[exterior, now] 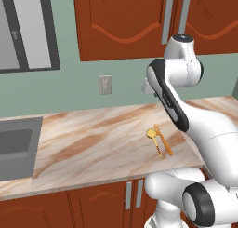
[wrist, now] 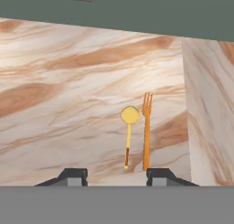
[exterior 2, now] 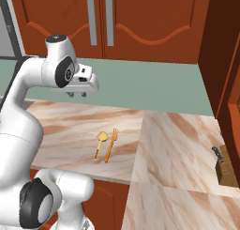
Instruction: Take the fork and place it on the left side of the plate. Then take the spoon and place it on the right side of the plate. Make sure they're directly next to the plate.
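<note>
The orange fork lies flat on the marble counter with its tines toward the back wall. Just left of it, almost parallel, lies the yellow-bowled spoon. From the base cameras both sit near the counter's front edge: fork, spoon. My gripper hangs well above the counter, roughly over the two pieces. It is open with nothing between its fingers. The plate is out of view.
A steel sink is set into the counter at far left. A wall outlet sits on the green backsplash under red-brown cabinets. The counter turns a corner on the right, where a knife block stands.
</note>
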Robot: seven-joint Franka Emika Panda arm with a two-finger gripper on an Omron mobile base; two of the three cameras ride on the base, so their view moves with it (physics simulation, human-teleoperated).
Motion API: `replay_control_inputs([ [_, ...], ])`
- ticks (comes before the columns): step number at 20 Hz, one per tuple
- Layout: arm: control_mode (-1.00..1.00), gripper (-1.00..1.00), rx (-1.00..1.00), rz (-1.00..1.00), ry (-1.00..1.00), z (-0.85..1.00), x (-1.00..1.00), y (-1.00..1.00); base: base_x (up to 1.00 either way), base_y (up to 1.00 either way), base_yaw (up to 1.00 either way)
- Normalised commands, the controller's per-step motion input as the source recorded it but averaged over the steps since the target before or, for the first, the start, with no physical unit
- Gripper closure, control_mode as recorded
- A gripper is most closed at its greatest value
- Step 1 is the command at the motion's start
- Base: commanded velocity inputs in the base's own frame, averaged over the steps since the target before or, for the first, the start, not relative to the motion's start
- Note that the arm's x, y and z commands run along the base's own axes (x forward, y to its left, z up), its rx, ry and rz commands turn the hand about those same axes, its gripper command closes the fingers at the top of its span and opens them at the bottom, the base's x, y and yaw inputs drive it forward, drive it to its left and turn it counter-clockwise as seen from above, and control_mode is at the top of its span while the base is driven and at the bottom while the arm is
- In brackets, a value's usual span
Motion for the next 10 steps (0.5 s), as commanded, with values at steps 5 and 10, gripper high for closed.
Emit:
replay_control_inputs([
  [5, -1.00, -1.00, -0.03, 0.00, 0.08, -0.51, -0.01, 0.00, 0.00, 0.00, 0.00],
  [10, -1.00, -1.00, 0.00, 0.00, 0.19, -0.93, -0.01, -0.15, 0.00, 0.00, 0.00],
])
